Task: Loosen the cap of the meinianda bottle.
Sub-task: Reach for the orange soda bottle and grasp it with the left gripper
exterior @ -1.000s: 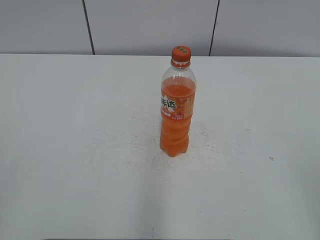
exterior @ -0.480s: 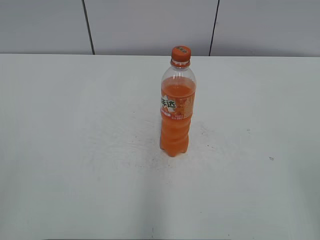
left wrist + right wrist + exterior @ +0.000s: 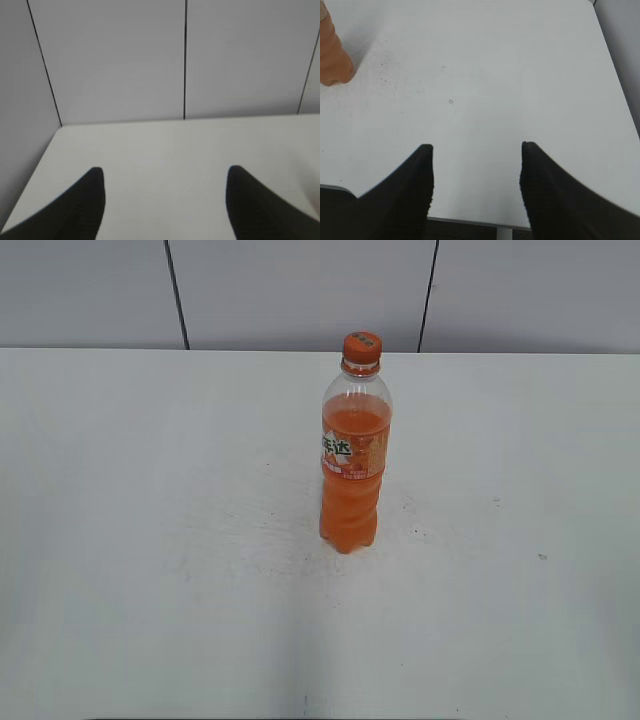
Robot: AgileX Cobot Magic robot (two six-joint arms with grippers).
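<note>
The meinianda bottle [image 3: 352,455] stands upright near the middle of the white table [image 3: 150,540], full of orange drink, with its orange label facing left. The orange cap [image 3: 362,346] sits on its neck. Neither arm shows in the exterior view. In the left wrist view my left gripper [image 3: 165,172] is open and empty over bare table, with a blurred sliver of the bottle at that view's right edge. In the right wrist view my right gripper [image 3: 476,147] is open and empty near the table's front edge. The bottle's orange base [image 3: 332,57] shows at the far upper left there.
A grey panelled wall [image 3: 300,290] with dark seams runs behind the table's far edge. In the left wrist view the wall [image 3: 125,60] meets the table's far left corner. The table's right edge [image 3: 615,75] shows in the right wrist view.
</note>
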